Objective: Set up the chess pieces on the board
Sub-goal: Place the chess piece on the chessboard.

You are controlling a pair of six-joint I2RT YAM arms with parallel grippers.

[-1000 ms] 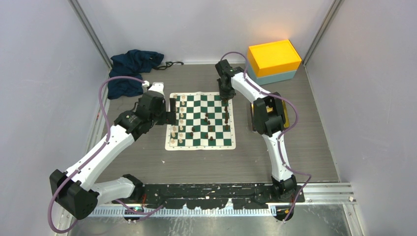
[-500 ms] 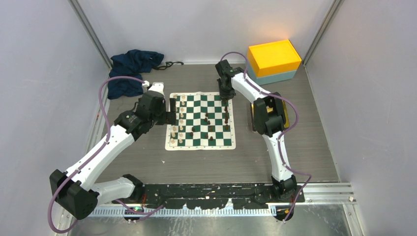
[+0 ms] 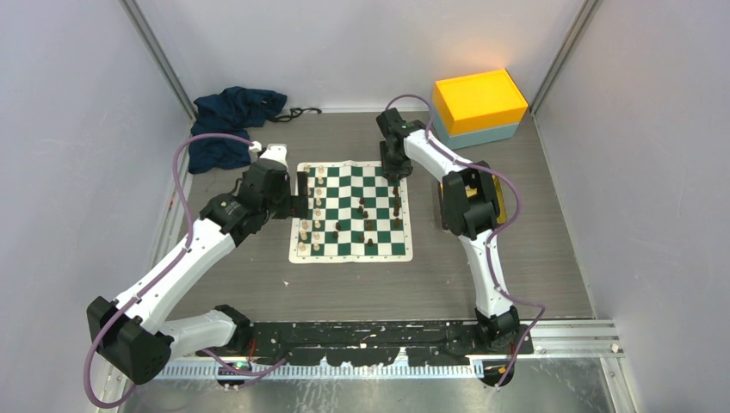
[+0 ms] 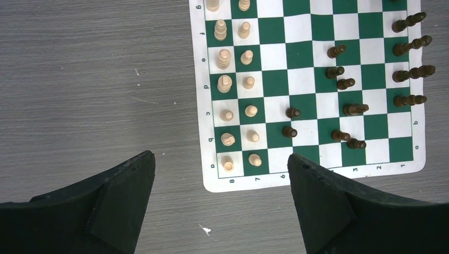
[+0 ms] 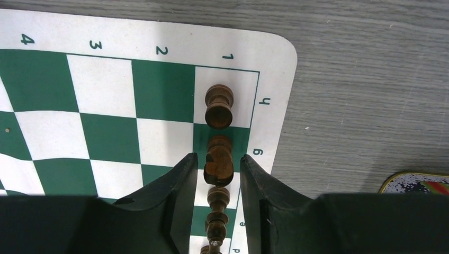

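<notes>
— While the right gripper (image 5: 218, 157) hangs over the corner of the board (image 5: 100, 79), is it actually pinching anything? Looks kinda close on the wrist cam.

— Nope, its jaws are parted a bit. A dark knight (image 5: 218, 161) stands upright right between the fingertips with a sliver of gap on each side, so it's not clamped. Just past the tips a dark rook (image 5: 218, 106) sits on the corner square, and more dark pieces (image 5: 217, 198) run back under the wrist. The left gripper (image 4: 221, 155) is spread wide with nothing held. The board's near corner shows between its tips, with cream pieces (image 4: 225, 83) in two rows straight ahead of the gap.
</notes>
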